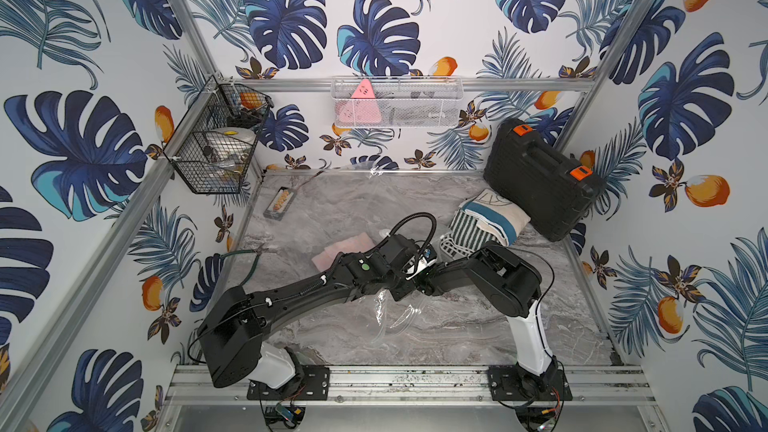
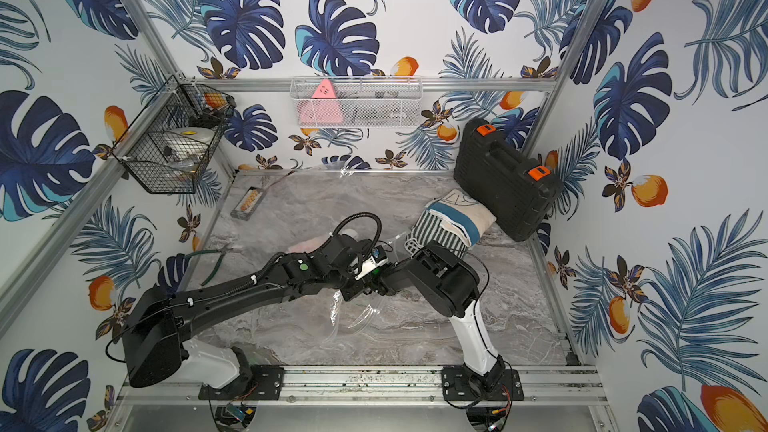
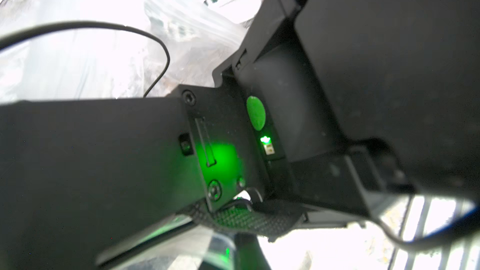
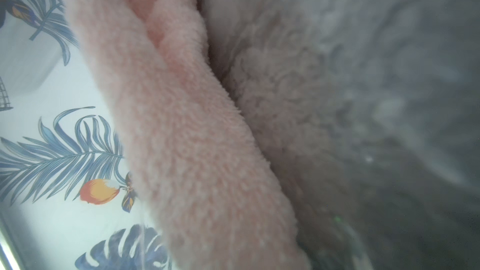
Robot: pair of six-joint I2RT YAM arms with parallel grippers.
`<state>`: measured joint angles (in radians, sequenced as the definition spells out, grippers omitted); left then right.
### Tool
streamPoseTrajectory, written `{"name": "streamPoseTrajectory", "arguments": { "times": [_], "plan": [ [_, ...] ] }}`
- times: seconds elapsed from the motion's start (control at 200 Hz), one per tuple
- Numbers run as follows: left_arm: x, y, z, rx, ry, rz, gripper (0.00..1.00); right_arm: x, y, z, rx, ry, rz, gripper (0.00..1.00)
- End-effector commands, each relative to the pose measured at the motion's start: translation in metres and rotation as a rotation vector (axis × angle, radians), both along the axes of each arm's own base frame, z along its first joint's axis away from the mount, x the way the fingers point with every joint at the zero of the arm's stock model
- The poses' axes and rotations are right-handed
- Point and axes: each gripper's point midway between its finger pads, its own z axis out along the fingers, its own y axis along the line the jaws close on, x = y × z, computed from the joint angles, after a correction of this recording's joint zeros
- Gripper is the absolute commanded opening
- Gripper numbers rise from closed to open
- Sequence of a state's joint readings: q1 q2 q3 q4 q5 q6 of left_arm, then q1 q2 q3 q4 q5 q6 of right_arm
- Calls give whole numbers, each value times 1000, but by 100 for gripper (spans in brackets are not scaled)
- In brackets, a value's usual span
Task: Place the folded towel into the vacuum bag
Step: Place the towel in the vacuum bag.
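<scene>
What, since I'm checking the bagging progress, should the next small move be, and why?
Probably ease the right arm forward a little, nudging the pink towel deeper. The towel fills the right wrist view close up, and crinkled plastic of the vacuum bag lies beneath both wrists in a top view; whether the towel is fully inside is unclear.

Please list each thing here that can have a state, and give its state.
pink towel: folded, lying flat on the table.
vacuum bag: crumpled under the arms; mouth not visible.
black case: closed, leaning on the wall.
left gripper: shut, hidden.
right gripper: hidden, state unclear.
</scene>
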<state>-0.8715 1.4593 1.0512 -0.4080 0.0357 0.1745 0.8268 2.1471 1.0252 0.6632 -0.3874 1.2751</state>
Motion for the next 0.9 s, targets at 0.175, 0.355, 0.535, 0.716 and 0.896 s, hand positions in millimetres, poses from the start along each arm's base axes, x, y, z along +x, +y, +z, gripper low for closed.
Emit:
{"name": "streamPoseTrajectory", "arguments": {
  "times": [0.175, 0.355, 0.535, 0.716, 0.896],
  "plan": [
    [-46, -42, 31, -288, 127, -230, 0, 9, 7, 8, 19, -51, -17, 11],
    [-50, -54, 47, -379, 176, -280, 0, 12, 29, 4, 74, -68, -54, 6],
    [-65, -49, 48, -370, 248, -317, 0, 30, 42, 3, 49, -102, -89, 12],
    [-30, -12, 44, -354, 189, -126, 9, 14, 11, -7, -30, -54, -107, 45],
    [12, 22, 51, -346, 104, 91, 31, -27, -31, 5, -91, 25, -90, 56]
  ]
}}
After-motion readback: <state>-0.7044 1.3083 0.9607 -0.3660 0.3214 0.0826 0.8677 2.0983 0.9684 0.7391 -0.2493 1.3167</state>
